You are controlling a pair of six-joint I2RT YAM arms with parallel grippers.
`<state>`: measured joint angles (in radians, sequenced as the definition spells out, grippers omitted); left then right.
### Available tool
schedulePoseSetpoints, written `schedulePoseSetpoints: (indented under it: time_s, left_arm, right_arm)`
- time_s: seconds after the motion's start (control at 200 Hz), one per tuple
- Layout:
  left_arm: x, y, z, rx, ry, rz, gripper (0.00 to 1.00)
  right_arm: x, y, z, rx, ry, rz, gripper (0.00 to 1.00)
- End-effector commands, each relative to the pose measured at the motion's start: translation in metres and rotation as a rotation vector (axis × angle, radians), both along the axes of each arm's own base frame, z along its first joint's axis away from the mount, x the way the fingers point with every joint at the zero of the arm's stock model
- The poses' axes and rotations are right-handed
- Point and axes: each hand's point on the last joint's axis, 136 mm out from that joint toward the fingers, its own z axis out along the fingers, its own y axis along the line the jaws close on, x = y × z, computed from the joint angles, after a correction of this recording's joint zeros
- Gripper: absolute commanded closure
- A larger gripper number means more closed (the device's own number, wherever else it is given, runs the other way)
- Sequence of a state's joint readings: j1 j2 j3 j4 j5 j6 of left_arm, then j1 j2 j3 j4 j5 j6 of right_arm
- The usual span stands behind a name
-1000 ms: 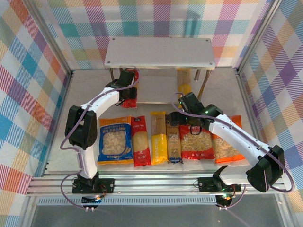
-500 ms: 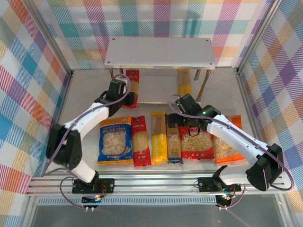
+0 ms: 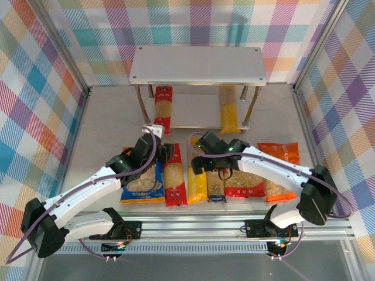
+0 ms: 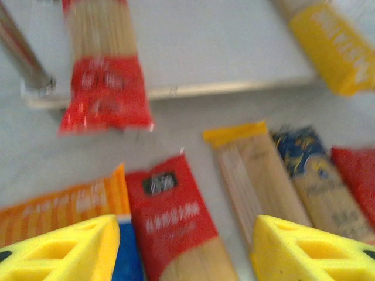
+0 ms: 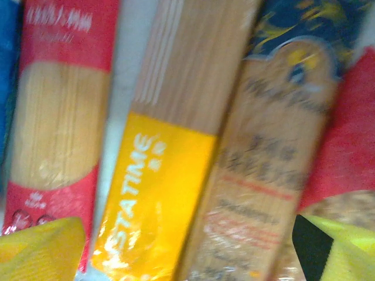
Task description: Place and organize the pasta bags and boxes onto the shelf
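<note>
Left claw (image 4: 184, 227) (agape) back off shelf (image 3: 196, 65)

You have five long pasta packs (image 3: 174, 181), three wide bags (image 3: 243, 184) and one two-tier shelf (image 3: 196, 64).

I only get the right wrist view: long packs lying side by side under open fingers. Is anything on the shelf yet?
Observer: Yes, a red pack and a yellow pack lie on the shelf's lower board.
Operator: Where's the left arm?
Observer: The left fingers hover open above the row's red pack.
Operator: What's at the row's right end?
Observer: An orange bag.
</note>
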<state>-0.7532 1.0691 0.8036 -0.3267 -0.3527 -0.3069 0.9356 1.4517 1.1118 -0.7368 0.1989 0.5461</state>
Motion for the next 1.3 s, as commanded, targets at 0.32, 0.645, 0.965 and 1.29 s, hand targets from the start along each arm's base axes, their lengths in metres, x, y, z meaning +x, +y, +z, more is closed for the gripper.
schedulePoseSetpoints:
  time_s: [0.32, 0.645, 0.965, 1.29]
  left_arm:
    - [-0.026, 0.067, 0.063, -0.012, -0.134, 0.198, 0.29]
    - [-0.033, 0.078, 0.064, -0.010, -0.142, 0.217, 0.27]
    - [-0.034, 0.082, 0.066, 0.005, -0.154, 0.220, 0.25]
    - [-0.032, 0.080, 0.066, 0.007, -0.155, 0.220, 0.25]
  right_arm:
    - [-0.053, 0.104, -0.060, 0.037, 0.184, 0.166, 0.04]
    - [-0.055, 0.127, -0.086, -0.026, 0.242, 0.210, 0.01]
    - [-0.055, 0.122, -0.099, -0.092, 0.276, 0.180, 0.01]
    - [-0.064, 0.130, -0.113, -0.116, 0.342, 0.201, 0.01]
